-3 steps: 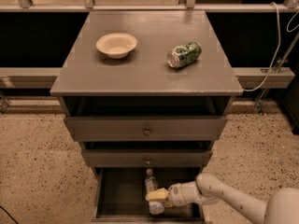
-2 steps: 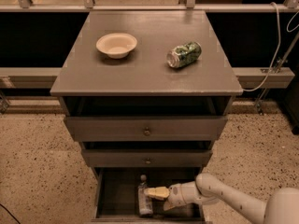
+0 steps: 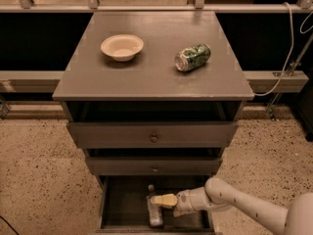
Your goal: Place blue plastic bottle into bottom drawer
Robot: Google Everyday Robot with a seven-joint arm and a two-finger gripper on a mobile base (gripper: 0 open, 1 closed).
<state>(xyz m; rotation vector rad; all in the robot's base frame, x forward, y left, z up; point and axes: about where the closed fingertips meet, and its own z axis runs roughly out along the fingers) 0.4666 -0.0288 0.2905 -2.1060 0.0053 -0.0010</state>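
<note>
The blue plastic bottle (image 3: 155,215) lies lengthwise on the floor of the open bottom drawer (image 3: 122,204), with its cap pointing toward the back. My gripper (image 3: 163,200) reaches into the drawer from the right. Its cream tip hovers just over the bottle's upper part. The bottle's middle is partly hidden by the gripper.
A crushed green can (image 3: 192,57) and a cream bowl (image 3: 122,47) sit on the grey cabinet top (image 3: 151,80). Two knobbed drawers (image 3: 153,137) above the bottom one stand slightly open. Speckled floor lies on both sides. A cable hangs at the right.
The bottle has moved slightly left and lower in the drawer and now lies on its floor. The gripper has stayed over it, shifting little.
</note>
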